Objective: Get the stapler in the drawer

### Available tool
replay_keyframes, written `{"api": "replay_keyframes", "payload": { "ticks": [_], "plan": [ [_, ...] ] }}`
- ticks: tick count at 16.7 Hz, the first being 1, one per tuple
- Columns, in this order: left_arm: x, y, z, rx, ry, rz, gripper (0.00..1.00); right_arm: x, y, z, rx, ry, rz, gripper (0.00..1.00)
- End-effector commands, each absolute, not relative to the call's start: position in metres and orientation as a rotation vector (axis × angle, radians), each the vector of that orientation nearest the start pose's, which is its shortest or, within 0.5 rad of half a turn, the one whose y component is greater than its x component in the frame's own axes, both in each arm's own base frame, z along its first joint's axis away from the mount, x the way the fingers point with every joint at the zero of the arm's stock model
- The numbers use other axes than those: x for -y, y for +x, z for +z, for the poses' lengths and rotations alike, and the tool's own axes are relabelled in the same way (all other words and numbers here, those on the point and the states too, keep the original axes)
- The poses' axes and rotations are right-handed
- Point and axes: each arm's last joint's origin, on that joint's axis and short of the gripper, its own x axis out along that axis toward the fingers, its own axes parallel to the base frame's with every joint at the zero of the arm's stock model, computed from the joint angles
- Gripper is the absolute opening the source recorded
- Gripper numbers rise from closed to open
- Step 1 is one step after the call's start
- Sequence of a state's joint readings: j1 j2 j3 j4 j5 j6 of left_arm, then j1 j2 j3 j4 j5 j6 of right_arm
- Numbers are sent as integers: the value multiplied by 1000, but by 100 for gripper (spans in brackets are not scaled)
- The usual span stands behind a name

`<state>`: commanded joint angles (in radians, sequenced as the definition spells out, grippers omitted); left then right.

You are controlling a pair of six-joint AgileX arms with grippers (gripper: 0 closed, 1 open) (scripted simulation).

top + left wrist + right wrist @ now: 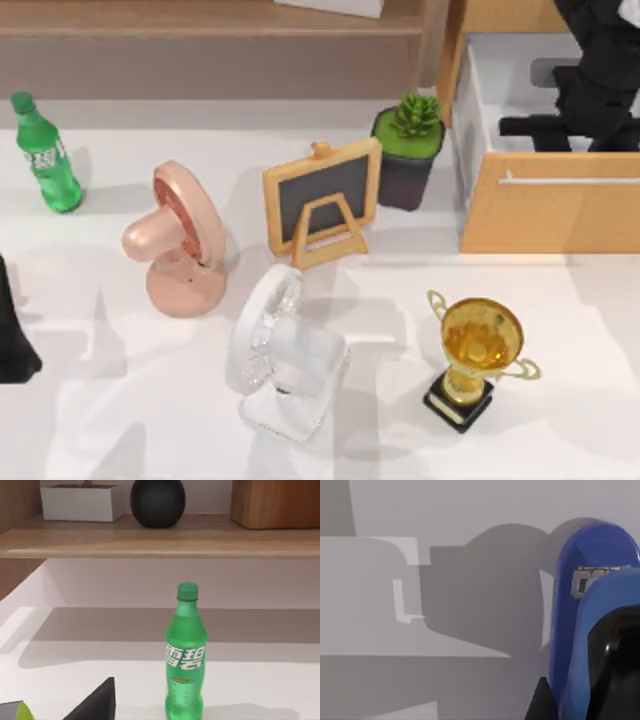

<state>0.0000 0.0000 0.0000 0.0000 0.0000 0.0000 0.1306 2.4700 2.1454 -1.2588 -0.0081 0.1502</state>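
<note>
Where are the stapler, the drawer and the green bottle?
stapler (592,575): right wrist view, blue rounded top.
drawer (545,215): top view, wood front below the handle.
green bottle (185,645): left wrist view, on the label band.

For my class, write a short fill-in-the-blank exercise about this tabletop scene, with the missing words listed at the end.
1. The right gripper hangs over the open ____.
2. The stapler seen in the right wrist view is coloured ____.
3. The green bottle stands at the table's far ____ side in the top view.
4. The small chalkboard stands between the pink fan and the potted ____.

Missing words: drawer; blue; left; plant
</note>
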Motion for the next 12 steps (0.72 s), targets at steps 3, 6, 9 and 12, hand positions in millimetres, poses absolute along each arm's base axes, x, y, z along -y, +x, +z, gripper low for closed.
{"api": "replay_keyframes", "payload": {
  "ticks": [3,6,9,12],
  "plan": [
    [1,106,160,0,0,0,100,-69,478,144,-1585,15,4,75],
    [1,106,160,0,0,0,100,-69,478,144,-1585,15,4,98],
    [1,106,160,0,0,0,100,-69,478,144,-1585,15,4,100],
    [1,106,160,0,0,0,100,-69,478,144,-1585,15,4,100]
  ]
}}
